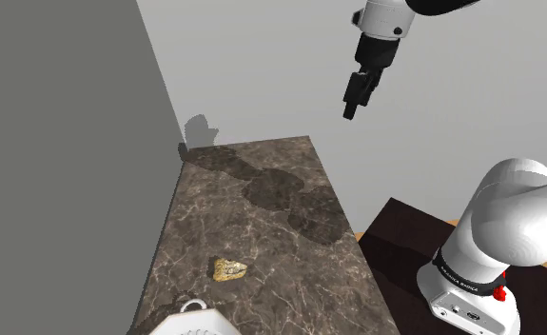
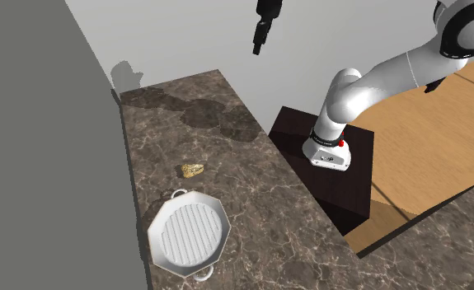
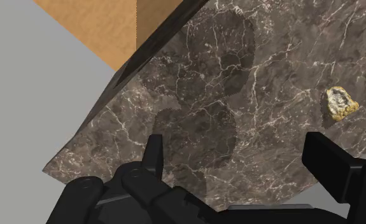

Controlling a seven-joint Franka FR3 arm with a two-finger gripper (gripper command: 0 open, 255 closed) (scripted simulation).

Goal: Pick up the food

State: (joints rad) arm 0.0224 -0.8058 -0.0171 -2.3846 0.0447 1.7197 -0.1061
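The food (image 1: 229, 269) is a small yellow-tan lump with a pale patch, lying alone on the dark marbled counter (image 1: 281, 276). It shows again in the second exterior view (image 2: 192, 170), just beyond the white pan. My black gripper (image 1: 350, 110) hangs high in the air above the counter's far end, well away from the food, pointing down (image 2: 258, 48). In the wrist view the gripper (image 3: 239, 159) is open with nothing between its fingers, and the food (image 3: 340, 103) lies far below, off beyond one finger (image 3: 331, 162).
A white octagonal grill pan (image 2: 188, 231) with two handles sits on the counter's near end (image 1: 193, 324), close to the food. A grey wall (image 1: 62, 162) borders the counter's long side. The dark stand (image 2: 334, 177) and the wooden floor (image 2: 441, 123) lie past the other edge.
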